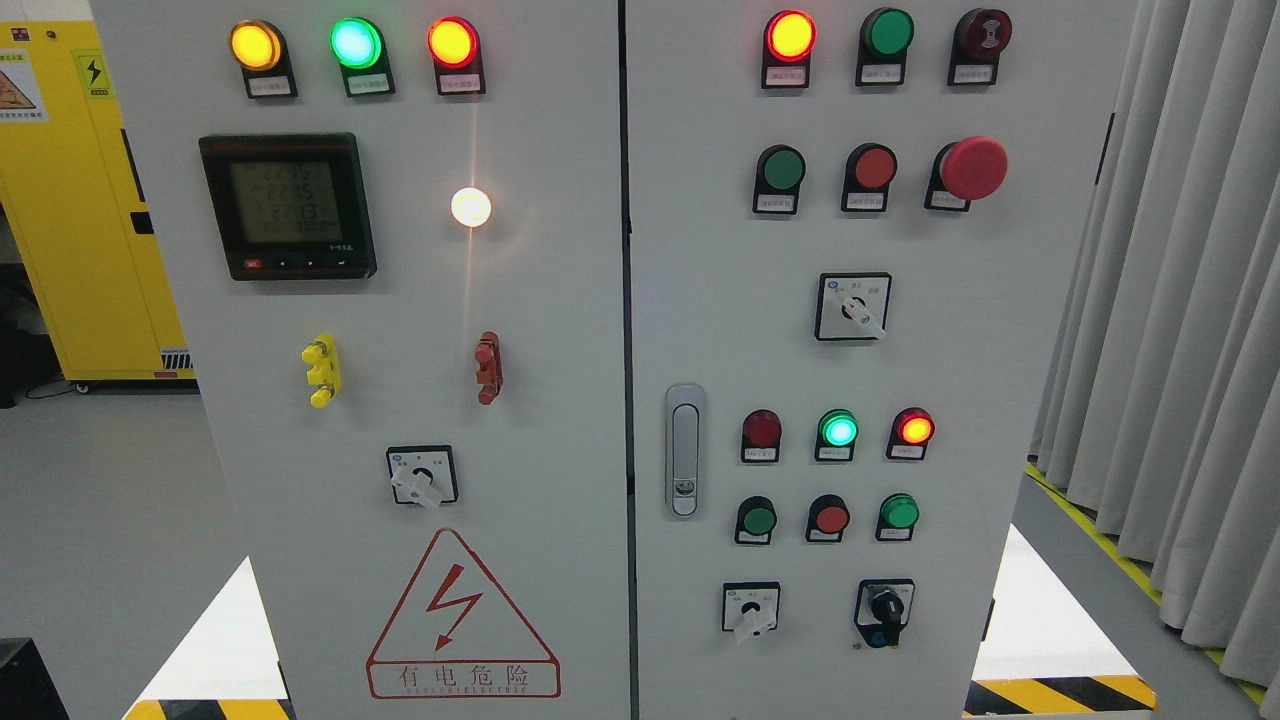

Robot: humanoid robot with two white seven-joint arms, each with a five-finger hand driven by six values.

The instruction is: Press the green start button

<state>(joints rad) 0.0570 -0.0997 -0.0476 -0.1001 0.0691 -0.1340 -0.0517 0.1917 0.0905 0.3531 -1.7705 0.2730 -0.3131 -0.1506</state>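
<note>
A grey electrical cabinet fills the head view, with two doors. On the right door [1010,300] a green push button [783,170] sits in the upper row, beside a red push button [873,168] and a red mushroom stop button [973,168]. Lower down are two more green push buttons [758,520] [900,513] with a red one [830,518] between them. Lit green lamps glow on the left door [356,43] and on the right door [838,431]. Neither of my hands nor arms shows in this view.
The left door carries a digital meter [288,206], a white lamp [471,207], a rotary switch [421,477] and a high-voltage warning triangle [462,620]. A door handle [684,450] is at the seam. A yellow cabinet [70,200] stands left, grey curtains [1180,300] right.
</note>
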